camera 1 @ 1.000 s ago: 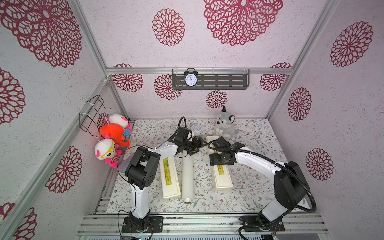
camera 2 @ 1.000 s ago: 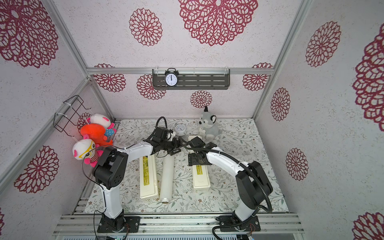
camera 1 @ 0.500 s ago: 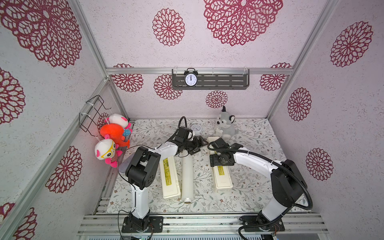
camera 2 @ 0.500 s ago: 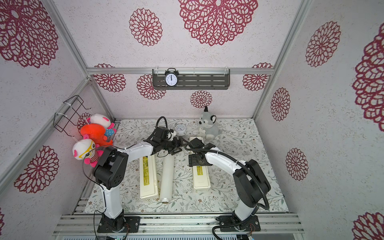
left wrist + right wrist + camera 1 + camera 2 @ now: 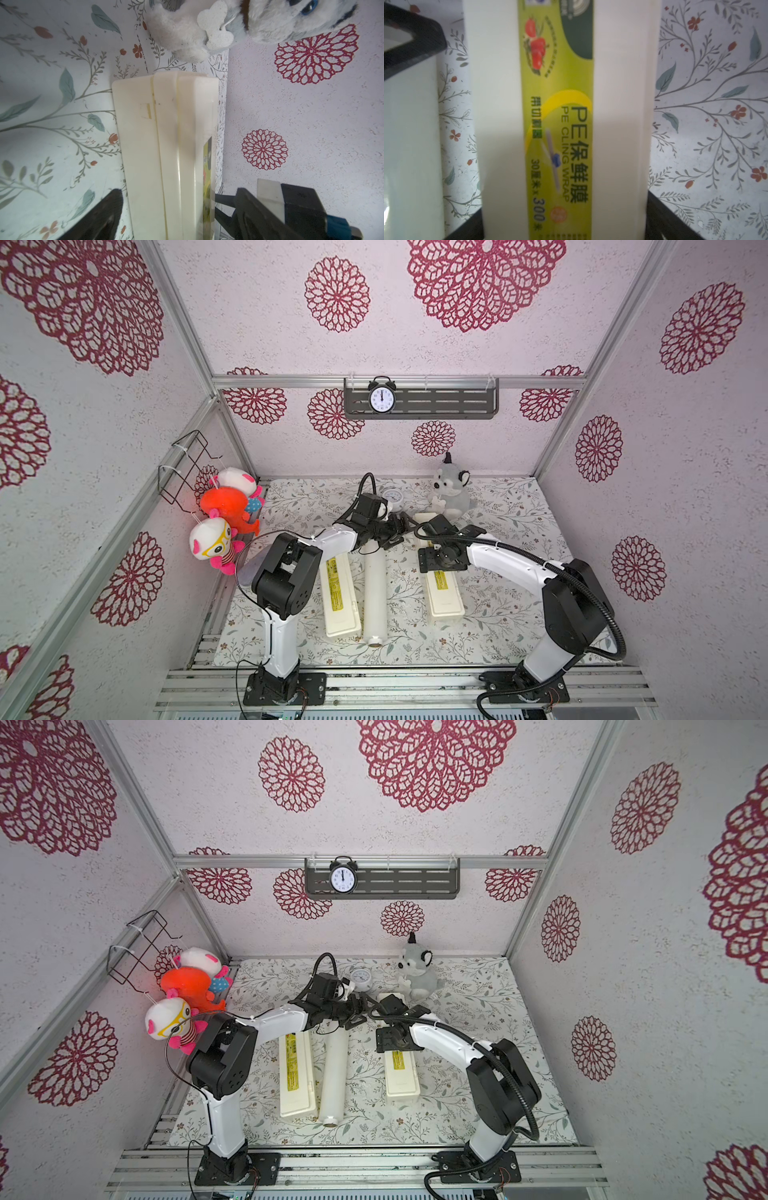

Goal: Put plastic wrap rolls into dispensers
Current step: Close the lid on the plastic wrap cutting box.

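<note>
A closed dispenser [image 5: 338, 593] lies leftmost on the counter [image 5: 498, 614], a plastic wrap roll [image 5: 375, 593] beside it. The left claw [image 5: 397, 528] gapes. The right claw [image 5: 440, 562] straddles the right dispenser [image 5: 444, 597], jaws spread.

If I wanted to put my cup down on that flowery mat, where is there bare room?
The widest bare patch of the mat lies on the right, between the right dispenser and the right wall. A smaller one lies back left, near the hanging toys. The middle is crowded: left dispenser, roll, both claws, a gauge and a plush wolf.
</note>
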